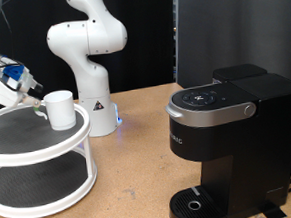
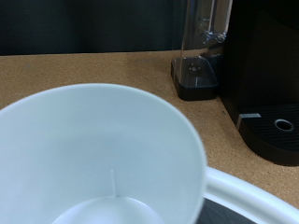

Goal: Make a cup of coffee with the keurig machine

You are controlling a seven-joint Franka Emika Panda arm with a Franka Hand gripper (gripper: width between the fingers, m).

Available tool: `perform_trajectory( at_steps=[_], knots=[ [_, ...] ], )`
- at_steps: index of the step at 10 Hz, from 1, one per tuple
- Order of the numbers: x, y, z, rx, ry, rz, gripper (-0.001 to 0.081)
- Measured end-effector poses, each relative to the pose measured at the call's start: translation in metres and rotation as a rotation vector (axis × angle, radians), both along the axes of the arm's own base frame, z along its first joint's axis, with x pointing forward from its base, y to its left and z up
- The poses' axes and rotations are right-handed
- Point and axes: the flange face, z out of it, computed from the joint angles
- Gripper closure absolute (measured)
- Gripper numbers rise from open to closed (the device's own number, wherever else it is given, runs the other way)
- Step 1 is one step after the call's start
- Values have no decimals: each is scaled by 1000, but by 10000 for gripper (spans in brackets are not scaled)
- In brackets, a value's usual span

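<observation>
White cup [image 1: 59, 108] near the right edge of the round shelf's [image 1: 28, 147] top tier in the exterior view, gripper [image 1: 31, 97] just short of its left side. Hard to tell how wide the fingers are. Black keurig machine [image 1: 233, 143] well apart on the cork table [image 1: 140, 170].

Wrist view: cup [image 2: 98, 154] fills the picture, machine's drip tray [image 2: 280, 126] far off. Best to grip firmly and lift straight.
</observation>
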Motion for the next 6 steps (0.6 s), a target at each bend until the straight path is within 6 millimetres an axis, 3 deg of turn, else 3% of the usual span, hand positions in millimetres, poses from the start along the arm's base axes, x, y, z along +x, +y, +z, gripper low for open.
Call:
perform_trajectory(
  at_steps=[6],
  knots=[
    [-11, 5, -18, 11, -13, -3, -2]
  ],
)
